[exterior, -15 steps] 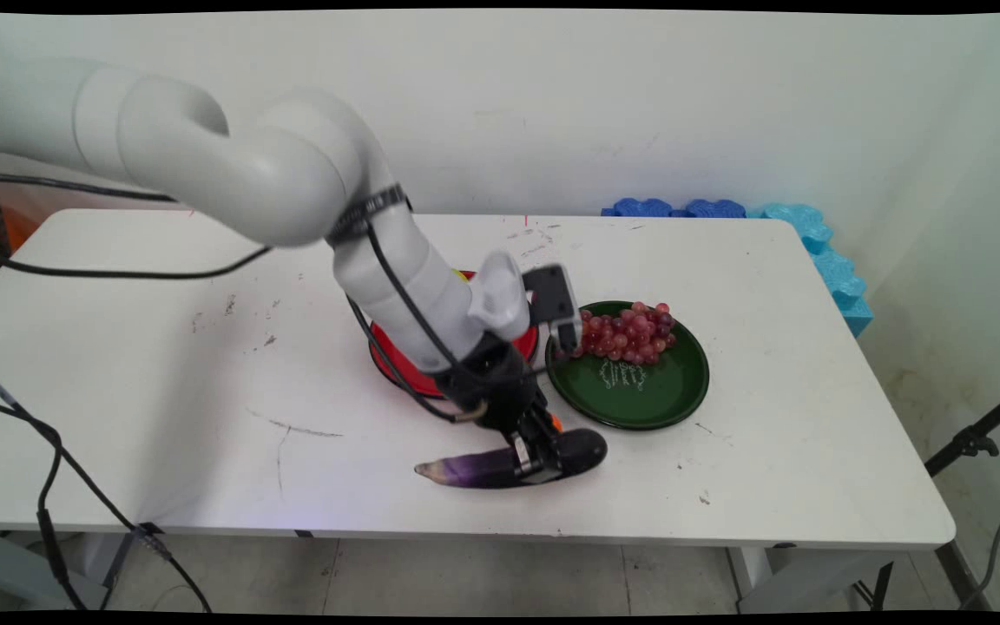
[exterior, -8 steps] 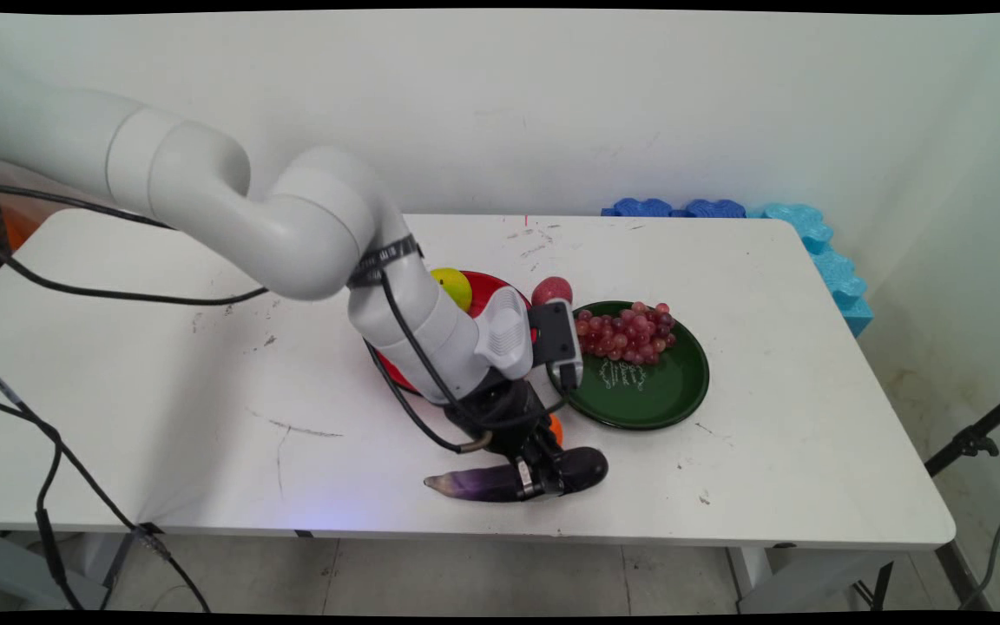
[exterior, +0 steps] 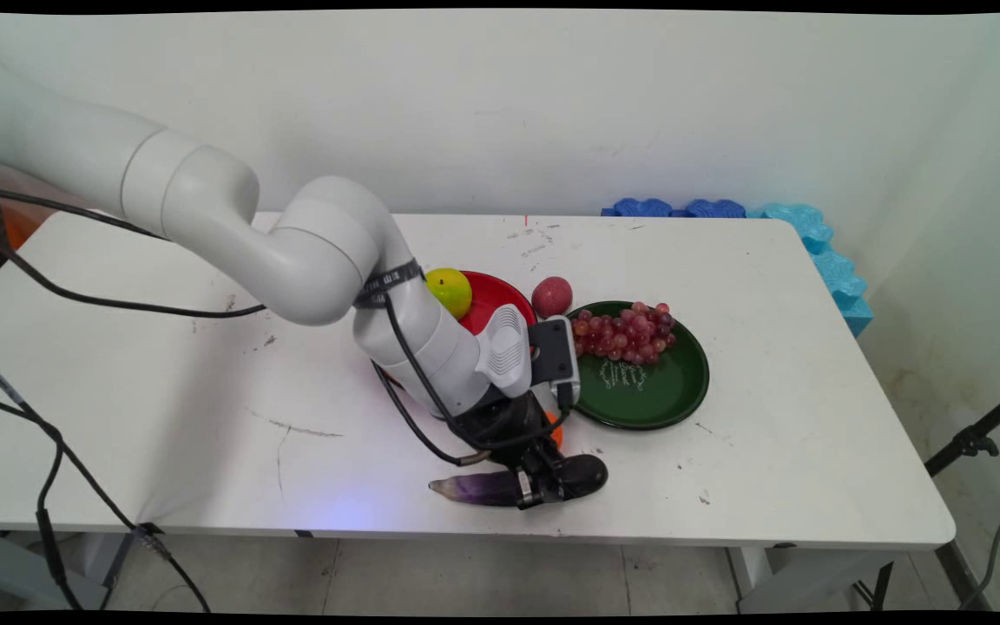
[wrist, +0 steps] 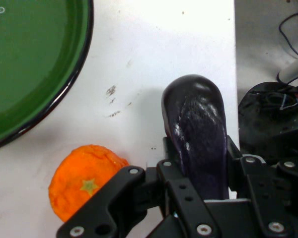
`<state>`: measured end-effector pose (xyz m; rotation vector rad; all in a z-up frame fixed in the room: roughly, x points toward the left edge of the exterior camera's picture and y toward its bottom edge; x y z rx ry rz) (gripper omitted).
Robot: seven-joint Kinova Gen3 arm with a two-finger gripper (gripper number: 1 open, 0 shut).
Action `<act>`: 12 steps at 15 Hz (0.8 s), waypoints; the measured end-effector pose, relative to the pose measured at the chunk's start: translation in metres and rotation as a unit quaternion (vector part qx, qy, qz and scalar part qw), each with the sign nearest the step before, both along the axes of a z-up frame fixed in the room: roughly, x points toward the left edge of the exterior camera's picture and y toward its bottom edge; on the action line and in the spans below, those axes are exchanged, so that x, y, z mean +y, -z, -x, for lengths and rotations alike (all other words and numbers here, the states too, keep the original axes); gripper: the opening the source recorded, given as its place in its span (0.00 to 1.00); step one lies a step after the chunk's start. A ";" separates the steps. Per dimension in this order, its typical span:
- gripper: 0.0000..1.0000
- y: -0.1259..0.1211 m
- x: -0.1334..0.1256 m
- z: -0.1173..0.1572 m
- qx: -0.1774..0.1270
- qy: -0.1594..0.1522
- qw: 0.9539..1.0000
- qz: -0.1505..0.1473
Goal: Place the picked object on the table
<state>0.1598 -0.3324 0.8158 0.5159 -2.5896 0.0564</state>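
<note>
A dark purple eggplant lies near the table's front edge, and my gripper is shut on it toward its thick end. In the hand view the eggplant runs up between the two fingers, its rounded end poking out beyond them close to the table's edge. A small orange sits just left of the fingers, touching neither; in the main view the orange peeks out behind the hand.
A green plate holds red grapes right of the hand. Behind the arm stand a red plate with a yellow-green fruit and a loose red fruit. Blue foam blocks line the far right corner.
The hand has sunk and slid a little toward the table's front edge, and the eggplant in its grip has shifted slightly right and nearer with it.
</note>
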 end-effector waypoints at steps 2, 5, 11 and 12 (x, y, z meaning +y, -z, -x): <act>0.00 0.004 0.000 -0.001 0.000 0.003 1.000 0.003; 0.00 0.008 0.000 -0.002 0.002 0.007 1.000 0.006; 1.00 0.008 0.001 -0.003 0.008 0.016 1.000 0.012; 1.00 0.006 0.001 -0.003 0.011 0.018 1.000 0.015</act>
